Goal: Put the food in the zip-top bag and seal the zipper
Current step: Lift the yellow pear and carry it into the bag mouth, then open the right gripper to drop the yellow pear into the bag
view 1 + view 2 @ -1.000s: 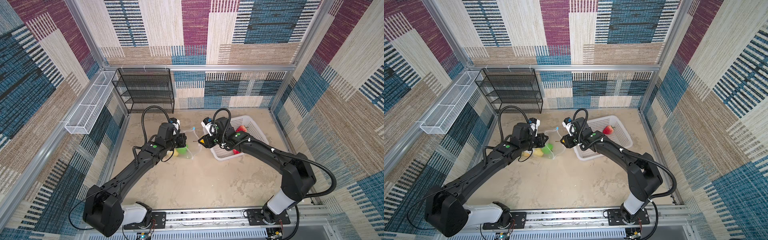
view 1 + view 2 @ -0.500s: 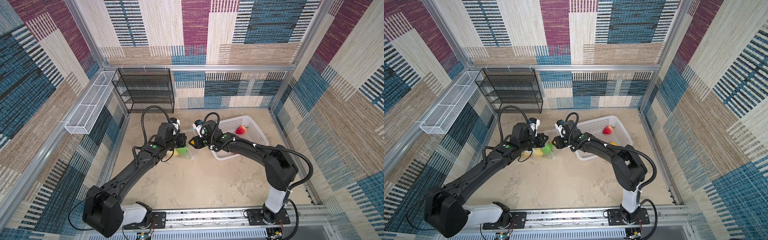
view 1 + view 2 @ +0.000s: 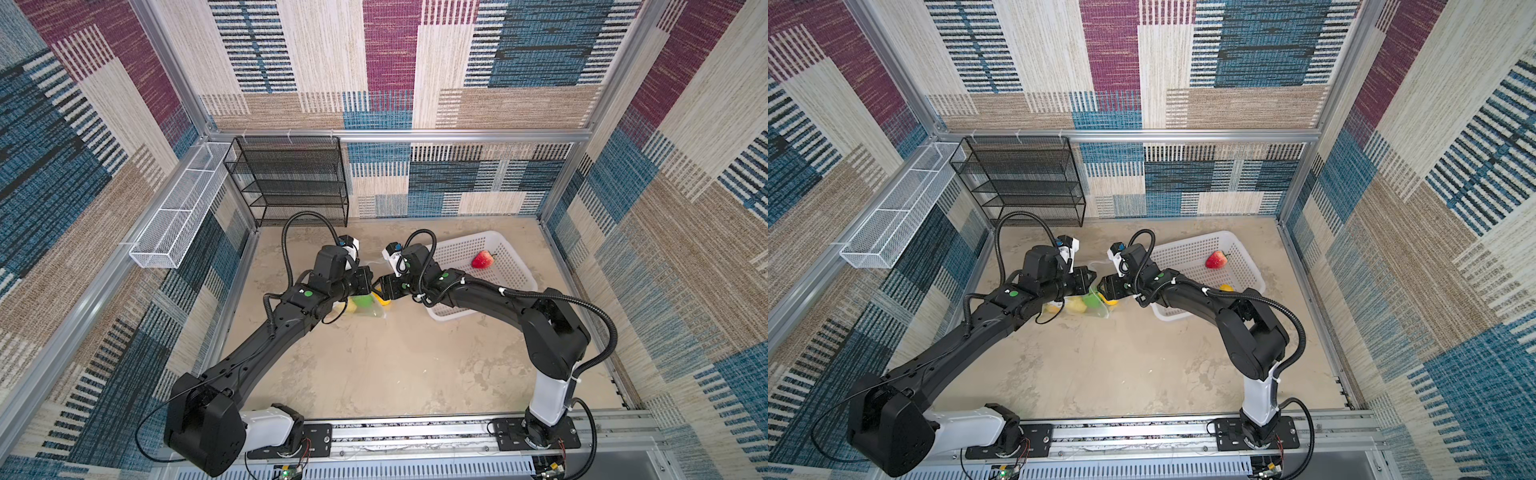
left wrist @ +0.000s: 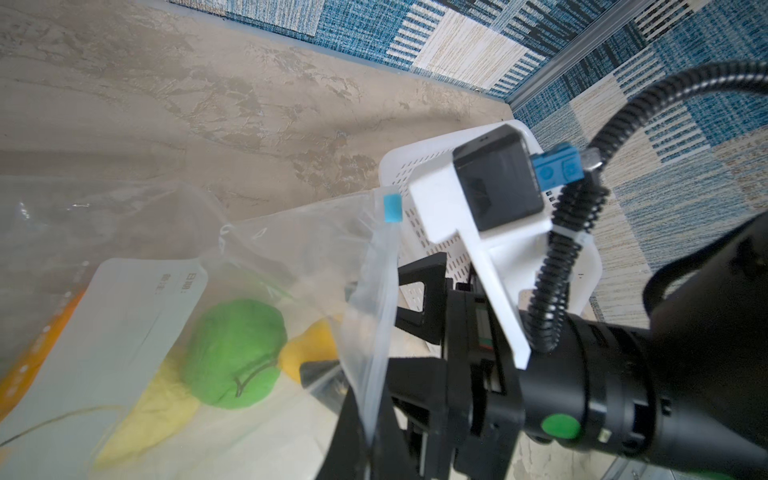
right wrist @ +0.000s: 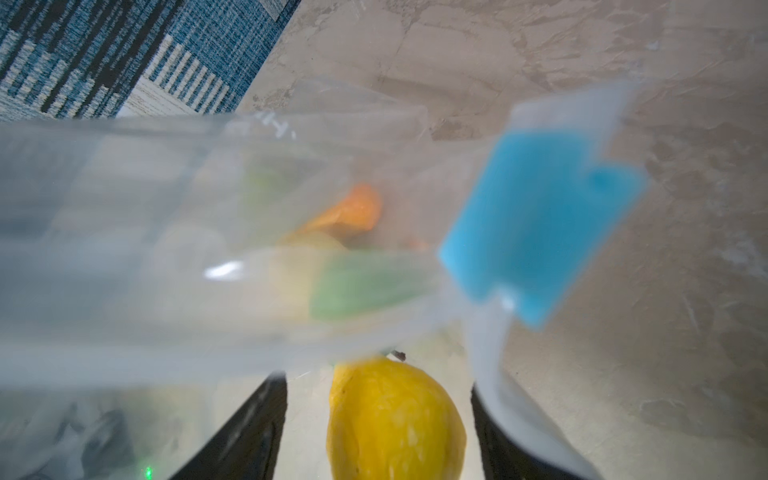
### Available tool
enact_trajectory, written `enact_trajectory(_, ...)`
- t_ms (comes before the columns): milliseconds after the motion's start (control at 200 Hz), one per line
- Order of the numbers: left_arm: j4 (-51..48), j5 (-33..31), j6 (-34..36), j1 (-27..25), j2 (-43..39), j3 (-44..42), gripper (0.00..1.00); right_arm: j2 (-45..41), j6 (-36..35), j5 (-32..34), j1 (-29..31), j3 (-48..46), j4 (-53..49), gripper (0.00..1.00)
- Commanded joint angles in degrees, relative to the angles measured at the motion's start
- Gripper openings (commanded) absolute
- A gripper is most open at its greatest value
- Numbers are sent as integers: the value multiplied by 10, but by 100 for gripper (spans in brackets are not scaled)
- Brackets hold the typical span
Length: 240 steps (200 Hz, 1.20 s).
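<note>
Yellow lemon [image 5: 395, 424] lies loose between the right hand's [image 5: 378, 388] parted jaws at the zip-top bag's [image 4: 291, 249] mouth; left hand [image 4: 374, 432] pinches its rim. Green fruit [image 4: 235, 353] inside; strawberry [image 3: 482, 259] in basket [image 3: 515, 266].

Two matte-black jointed arms, the left arm [image 3: 266, 345] and the right arm [image 3: 490, 297], end in white base segments [image 3: 268, 428] over bolted black plates [image 3: 505, 440]. Each bears a round green dot [image 4: 560, 426], a ribbed black cable [image 4: 548, 282] and a black box camera [image 4: 494, 195] on a white bracket [image 4: 440, 195] — blue plug [image 4: 557, 168] attached. The right gripper [image 3: 1104, 289] is black too.
</note>
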Motion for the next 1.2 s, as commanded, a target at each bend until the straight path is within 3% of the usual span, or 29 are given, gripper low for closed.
enact_trajectory(0,2,-19,0,2,-11,-5,0,-29,-8,-3,1,-8,29,75)
enact_trajectory(245,11,-33,-7,13,-30,-17,0,-99,-21,70,-9,-44,-16,71)
enact_trajectory(521,13,-27,-13,16,-29,-18,0,-100,14,44,-21,-102,2,54)
enact_trajectory(766,13,-30,-11,16,-32,-18,0,-62,29,52,-21,-95,11,41)
enact_trajectory(932,11,-33,-9,17,-40,-18,0,-54,33,46,-22,-92,15,23)
enact_trajectory(1032,10,-34,-7,17,-43,-17,0,-62,32,33,-22,-87,21,0)
enact_trajectory(1197,6,-36,0,20,-56,-11,0,-82,19,14,-22,-67,34,0)
